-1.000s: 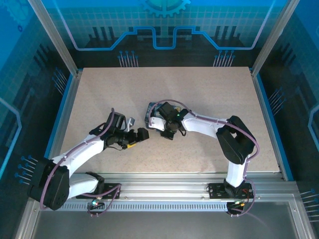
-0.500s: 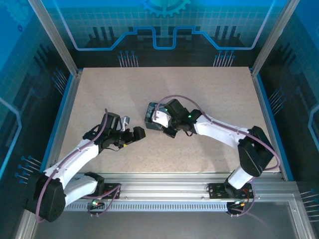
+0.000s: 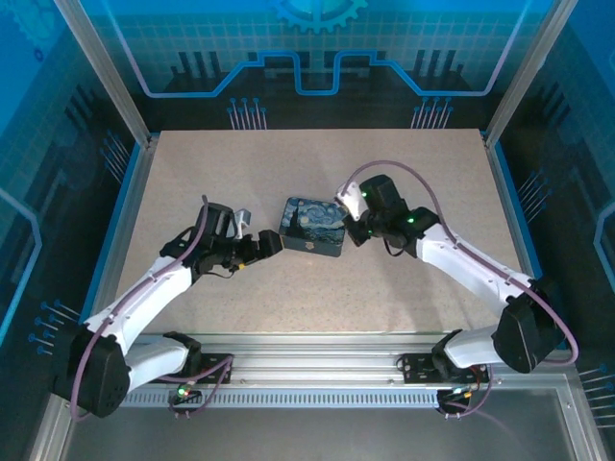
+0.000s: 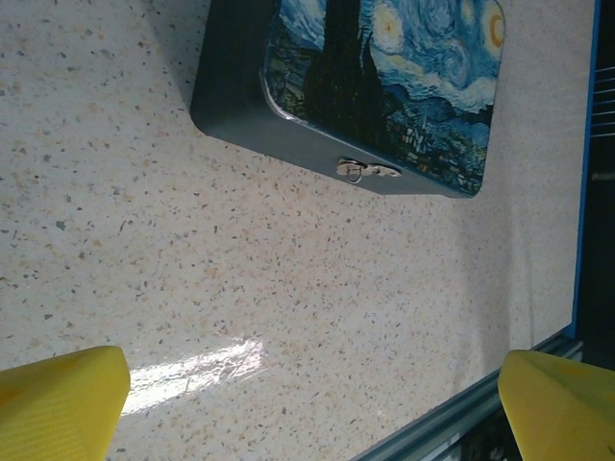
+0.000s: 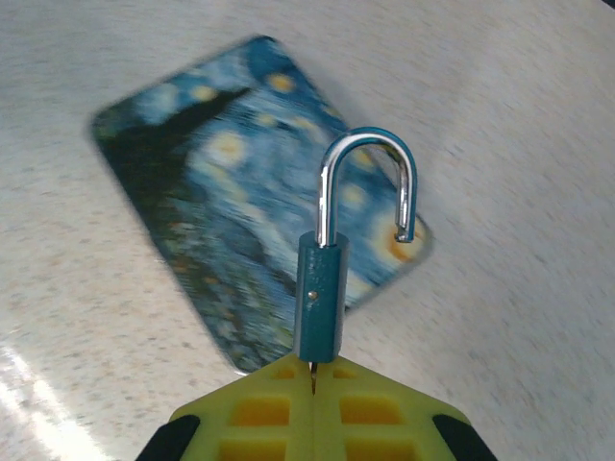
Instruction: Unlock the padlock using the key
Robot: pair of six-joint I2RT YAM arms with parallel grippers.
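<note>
Teal padlock [image 5: 320, 288] gripped by key in body's base between closed right fingers [image 5: 259, 413], held in air over end of tin box [image 5: 221, 182]. Silver shackle [image 5: 370, 182] points away from fingers, one leg free of body: open. Tin lid carries swirling starry-night painting; print blurred, no lettering legible. Left fingers [image 4: 58, 399] spread wide, holding nothing, low over desk [image 4: 240, 288], near tin's latch [image 4: 367, 170] side.

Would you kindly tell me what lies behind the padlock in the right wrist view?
Behind the teal padlock, held by the right gripper, lies the Starry Night tin on the speckled table. The padlock's body covers a strip of its lid.
</note>
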